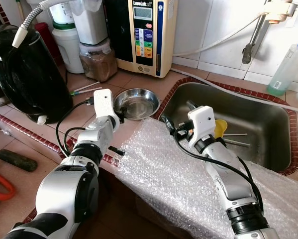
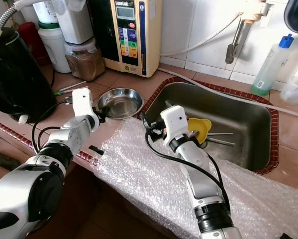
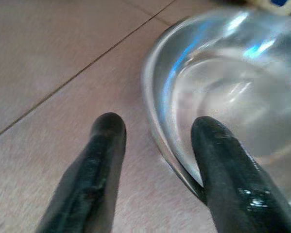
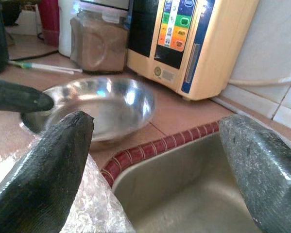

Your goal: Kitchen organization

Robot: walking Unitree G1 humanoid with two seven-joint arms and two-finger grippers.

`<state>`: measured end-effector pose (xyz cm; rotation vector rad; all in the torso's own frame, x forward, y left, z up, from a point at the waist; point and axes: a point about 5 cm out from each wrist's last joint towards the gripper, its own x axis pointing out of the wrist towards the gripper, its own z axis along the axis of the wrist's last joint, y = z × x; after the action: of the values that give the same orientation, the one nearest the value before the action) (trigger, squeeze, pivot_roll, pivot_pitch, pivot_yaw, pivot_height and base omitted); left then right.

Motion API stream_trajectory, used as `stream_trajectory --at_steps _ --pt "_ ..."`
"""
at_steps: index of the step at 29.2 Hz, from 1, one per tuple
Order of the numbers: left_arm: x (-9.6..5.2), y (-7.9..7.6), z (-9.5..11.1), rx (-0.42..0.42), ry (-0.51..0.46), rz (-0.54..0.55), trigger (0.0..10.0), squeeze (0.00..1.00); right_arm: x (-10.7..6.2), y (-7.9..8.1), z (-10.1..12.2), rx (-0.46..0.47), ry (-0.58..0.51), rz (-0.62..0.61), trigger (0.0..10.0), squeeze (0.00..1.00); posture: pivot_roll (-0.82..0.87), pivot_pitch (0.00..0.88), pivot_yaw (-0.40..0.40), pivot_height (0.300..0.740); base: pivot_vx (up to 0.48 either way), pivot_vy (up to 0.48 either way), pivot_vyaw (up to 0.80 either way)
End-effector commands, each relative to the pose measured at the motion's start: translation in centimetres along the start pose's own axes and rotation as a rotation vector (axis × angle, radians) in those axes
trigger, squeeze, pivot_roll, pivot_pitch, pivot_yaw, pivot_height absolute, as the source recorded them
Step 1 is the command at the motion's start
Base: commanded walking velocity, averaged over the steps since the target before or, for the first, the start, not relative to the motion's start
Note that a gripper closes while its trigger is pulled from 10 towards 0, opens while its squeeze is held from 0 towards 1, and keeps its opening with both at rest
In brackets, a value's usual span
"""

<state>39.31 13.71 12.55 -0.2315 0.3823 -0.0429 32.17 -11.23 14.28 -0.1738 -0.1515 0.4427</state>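
Observation:
A shallow steel bowl [image 1: 136, 102] sits on the tiled counter, just left of the sink [image 1: 260, 122]. My left gripper [image 1: 120, 115] is down at the bowl's near-left rim and is open. In the left wrist view the gripper [image 3: 157, 124] straddles that rim: one finger [image 3: 104, 155] rests over the tile outside, the other [image 3: 223, 165] over the inside of the bowl [image 3: 232, 87]. My right gripper [image 1: 168, 124] hovers open and empty by the sink's left edge, pointing toward the bowl [image 4: 96, 104], its fingers [image 4: 48, 160] spread wide.
Bubble wrap [image 1: 178, 174] covers the counter's front edge under my right arm. A yellow funnel-like piece [image 1: 220, 128] and utensils lie in the sink. A black appliance [image 1: 29, 69], a jar of brown powder [image 1: 98, 59], a water machine [image 1: 146, 35] and a bottle [image 1: 287, 67] line the back.

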Motion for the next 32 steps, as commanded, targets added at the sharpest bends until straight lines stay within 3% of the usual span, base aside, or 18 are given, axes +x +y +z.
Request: stream_trajectory --at_steps 1,14,22,32 --pt "-0.1 0.9 -0.8 -0.021 0.022 0.010 0.0 0.00 0.4 -0.2 0.4 -0.008 -0.016 0.000 10.0 0.87 -0.02 0.000 0.082 0.740 0.000 0.000 0.00" --pt "-0.3 1.9 -0.5 -0.051 -0.007 0.034 0.0 0.00 1.1 -0.7 0.4 -0.023 -0.019 -0.002 10.0 0.85 -0.02 0.000 0.070 0.740 0.000 0.000 0.00" --pt "-0.4 1.8 1.9 0.028 -0.103 0.028 0.0 0.00 1.3 -0.8 0.4 -0.025 -0.019 -0.002 10.0 0.85 -0.01 0.000 0.061 0.740 0.000 0.000 0.00" --pt "-1.0 2.6 2.3 0.044 -0.151 0.038 0.0 0.00 1.4 -0.9 0.4 -0.030 -0.019 0.003 10.0 0.84 0.00 0.000 0.045 0.740 0.000 0.000 0.00"
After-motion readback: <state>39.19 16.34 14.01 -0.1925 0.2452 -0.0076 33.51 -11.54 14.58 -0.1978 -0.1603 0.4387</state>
